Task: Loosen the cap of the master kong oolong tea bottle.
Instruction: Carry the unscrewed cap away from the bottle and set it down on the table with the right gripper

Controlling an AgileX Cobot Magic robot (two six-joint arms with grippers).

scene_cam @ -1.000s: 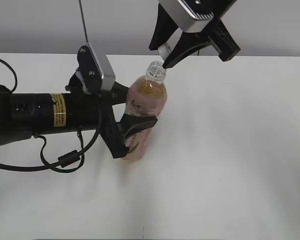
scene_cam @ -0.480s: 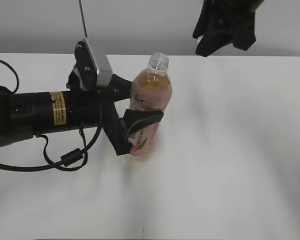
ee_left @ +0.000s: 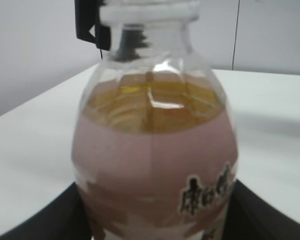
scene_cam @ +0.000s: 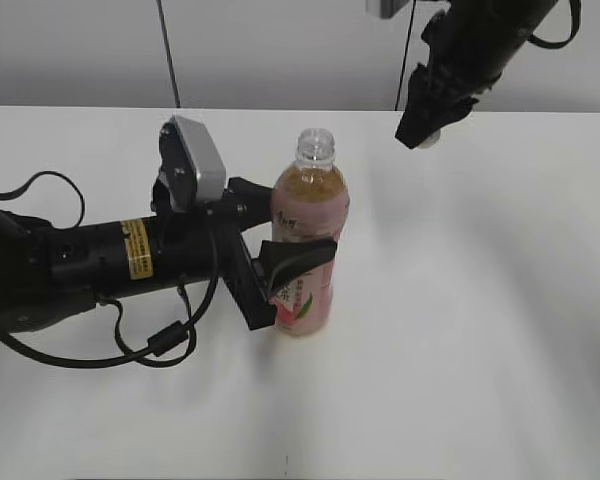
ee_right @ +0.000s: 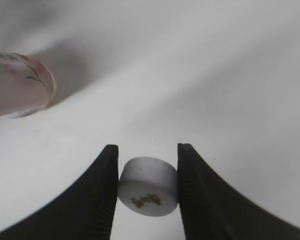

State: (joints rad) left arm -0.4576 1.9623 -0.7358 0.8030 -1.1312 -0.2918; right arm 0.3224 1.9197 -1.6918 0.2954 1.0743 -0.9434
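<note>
The master kong oolong tea bottle stands upright at the table's middle, its neck open with no cap on it. It fills the left wrist view and its base shows in the right wrist view. My left gripper is shut on the bottle's labelled body. My right gripper is up at the right, above the table and away from the bottle. It is shut on the white cap, which sits between its two black fingers with its marked top showing.
The white table stretches to the right and front of the bottle. A grey wall runs behind it. The left arm's black body and cables lie across the table's left side.
My right gripper has moved away from the bottle's mouth and swung to the right with the cap. The left arm and bottle have shifted slightly right and the bottle stands straighter.
</note>
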